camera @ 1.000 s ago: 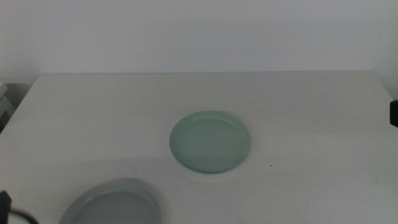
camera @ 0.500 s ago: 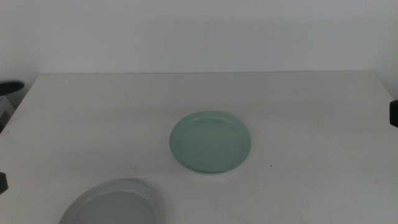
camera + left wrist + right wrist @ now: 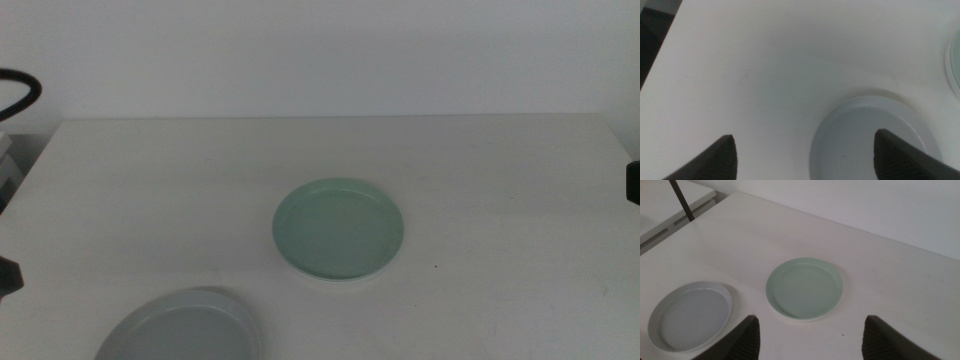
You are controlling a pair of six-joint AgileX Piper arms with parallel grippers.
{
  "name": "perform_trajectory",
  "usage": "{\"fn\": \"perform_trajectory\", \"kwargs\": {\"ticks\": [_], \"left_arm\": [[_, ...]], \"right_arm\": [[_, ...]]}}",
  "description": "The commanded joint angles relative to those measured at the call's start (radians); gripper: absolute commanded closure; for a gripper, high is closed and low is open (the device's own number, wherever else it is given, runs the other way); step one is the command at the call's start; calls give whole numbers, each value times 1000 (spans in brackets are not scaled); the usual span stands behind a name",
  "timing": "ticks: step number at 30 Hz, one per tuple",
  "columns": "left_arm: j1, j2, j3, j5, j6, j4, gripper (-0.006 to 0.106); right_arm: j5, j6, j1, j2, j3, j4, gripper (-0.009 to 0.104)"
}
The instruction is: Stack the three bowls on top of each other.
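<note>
Hovering over the grey bowl [image 3: 872, 137] at the near-left table [image 3: 150, 180] edge, left hand [image 3: 802, 152] spread wide. Right hand [image 3: 810, 335] also agape, waits right. Mint bowl [image 3: 339, 229] sits mid-table. Bowls look stiff, slick, breakable; pinch the rim.

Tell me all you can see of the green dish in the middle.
The pale mint green bowl is round, shallow and plate-like with a low rim, smooth and glossy, empty and upright. It sits near the middle of the white table. A thin white edge peeks out beneath it, perhaps another dish. No gripper touches it.
</note>
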Motion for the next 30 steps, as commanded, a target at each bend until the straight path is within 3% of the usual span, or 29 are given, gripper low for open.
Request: {"fn": "perform_trajectory", "kwargs": {"ticks": [1,21,30], "left_arm": [[1,40,-33,-57,-34,-2,-4],[0,641,-33,-79,401,-301,-4],[0,801,-33,-93,440,-309,-3]], "right_arm": [[-71,-5,-8,1,-21,8,43],[-71,-5,-8,1,-21,8,43],[-71,-5,-8,1,-21,8,43]]}}
